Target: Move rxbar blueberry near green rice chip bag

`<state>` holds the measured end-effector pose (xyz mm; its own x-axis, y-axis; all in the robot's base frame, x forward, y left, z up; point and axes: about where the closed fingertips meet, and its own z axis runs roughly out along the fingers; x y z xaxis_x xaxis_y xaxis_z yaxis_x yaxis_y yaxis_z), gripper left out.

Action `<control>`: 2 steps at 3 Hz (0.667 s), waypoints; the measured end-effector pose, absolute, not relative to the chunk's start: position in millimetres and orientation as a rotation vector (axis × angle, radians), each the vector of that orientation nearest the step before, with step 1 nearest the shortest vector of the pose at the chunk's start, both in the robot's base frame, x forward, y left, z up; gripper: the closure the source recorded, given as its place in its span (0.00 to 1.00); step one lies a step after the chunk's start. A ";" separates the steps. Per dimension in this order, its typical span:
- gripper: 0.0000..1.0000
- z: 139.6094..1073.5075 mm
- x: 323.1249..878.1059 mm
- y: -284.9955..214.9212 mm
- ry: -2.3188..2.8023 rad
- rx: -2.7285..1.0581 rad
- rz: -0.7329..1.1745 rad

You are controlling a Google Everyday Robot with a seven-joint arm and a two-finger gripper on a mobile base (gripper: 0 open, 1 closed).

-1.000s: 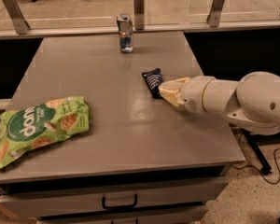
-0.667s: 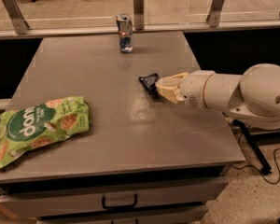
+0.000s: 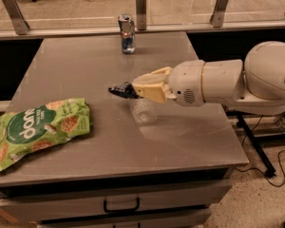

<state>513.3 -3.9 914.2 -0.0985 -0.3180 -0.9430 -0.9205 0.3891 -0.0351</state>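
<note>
The rxbar blueberry (image 3: 120, 90) is a small dark navy bar held in my gripper (image 3: 135, 90) above the middle of the grey table (image 3: 85, 61). My gripper reaches in from the right on a white arm, with its tan fingers (image 3: 149, 86) shut on the bar's right end. The green rice chip bag (image 3: 40, 128) lies flat at the table's front left corner, well to the left of and nearer than the bar.
An upright silver-blue drink can (image 3: 127, 33) stands at the table's far edge. A rail with metal posts (image 3: 141, 6) runs behind the table. Drawers with a handle (image 3: 121, 206) are under the front edge. The table's right edge is by my arm.
My gripper has moved left toward the green bag with the bar in it, and the bar is off the table surface.
</note>
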 end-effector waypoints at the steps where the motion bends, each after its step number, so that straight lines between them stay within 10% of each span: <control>1: 1.00 913.0 494.5 4.6 1.627 -1.174 0.808; 2: 1.00 920.7 486.5 19.5 1.602 -1.197 0.829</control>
